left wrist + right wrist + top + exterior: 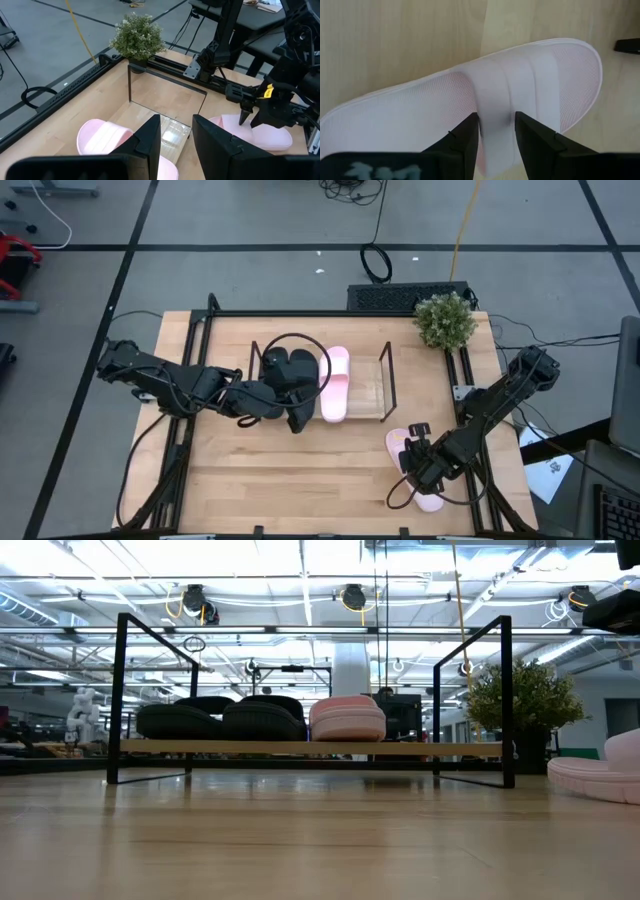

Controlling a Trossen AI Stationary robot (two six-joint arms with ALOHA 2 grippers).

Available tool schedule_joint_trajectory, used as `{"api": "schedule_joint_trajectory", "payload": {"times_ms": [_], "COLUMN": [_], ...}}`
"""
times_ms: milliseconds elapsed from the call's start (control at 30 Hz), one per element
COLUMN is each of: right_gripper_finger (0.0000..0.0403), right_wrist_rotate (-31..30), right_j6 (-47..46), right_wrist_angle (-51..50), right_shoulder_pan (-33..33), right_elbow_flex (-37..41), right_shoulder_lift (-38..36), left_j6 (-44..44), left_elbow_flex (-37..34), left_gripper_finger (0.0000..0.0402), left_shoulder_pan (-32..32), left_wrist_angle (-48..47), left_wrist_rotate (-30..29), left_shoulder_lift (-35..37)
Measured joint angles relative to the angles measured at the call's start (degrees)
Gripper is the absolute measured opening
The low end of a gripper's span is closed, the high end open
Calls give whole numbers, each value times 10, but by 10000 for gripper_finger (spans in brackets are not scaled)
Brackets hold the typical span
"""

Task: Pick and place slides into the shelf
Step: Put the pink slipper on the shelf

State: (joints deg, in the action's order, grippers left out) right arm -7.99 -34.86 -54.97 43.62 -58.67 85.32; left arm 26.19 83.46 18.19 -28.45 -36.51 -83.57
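Observation:
The shelf (388, 380) (300, 748) carries two black slides (285, 370) (262, 720) side by side and one pink slide (336, 385) (347, 718) (100, 140), all resting on their soles on its base. The other pink slide (398, 443) (600, 775) (272, 137) lies sole-down on the table near its right, near corner. My left gripper (300, 418) (176, 135) is open over the shelf beside the black slides, with the shelf base showing between its fingers. My right gripper (415, 463) (251, 120) (497, 135) is open, pointing down over that slide's strap (495, 100). My right gripper comes from above, fingers pointing down, at the strap (496, 120) across the middle of the pink slide on the table. Its fingers (470, 137) stand over the strap and hide part of it. I cannot tell whether they touch it.
A potted plant (445, 320) (139, 37) stands at the table's far right corner, with a dark keyboard (400, 297) beside it. Black frame rails (465, 380) run along the table's sides. Bare shelf base (365, 385) lies to the right of the pink slide.

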Motion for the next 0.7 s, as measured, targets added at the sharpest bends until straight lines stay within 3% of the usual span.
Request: {"api": "schedule_joint_trajectory", "payload": {"times_ms": [300, 700], "right_gripper_finger": [116, 109], "right_wrist_rotate": [-12, -52], "right_j6": [-37, -69], "right_wrist_angle": [21, 23], "right_shoulder_pan": [0, 0], "right_elbow_flex": [53, 57], "right_shoulder_lift": [0, 0], "left_j6": [-10, -17], "left_elbow_flex": [0, 0], "left_gripper_finger": [113, 113], "left_shoulder_pan": [14, 25], "left_wrist_angle": [0, 0], "left_wrist_rotate": [-11, -41], "left_shoulder_lift": [0, 0]}}
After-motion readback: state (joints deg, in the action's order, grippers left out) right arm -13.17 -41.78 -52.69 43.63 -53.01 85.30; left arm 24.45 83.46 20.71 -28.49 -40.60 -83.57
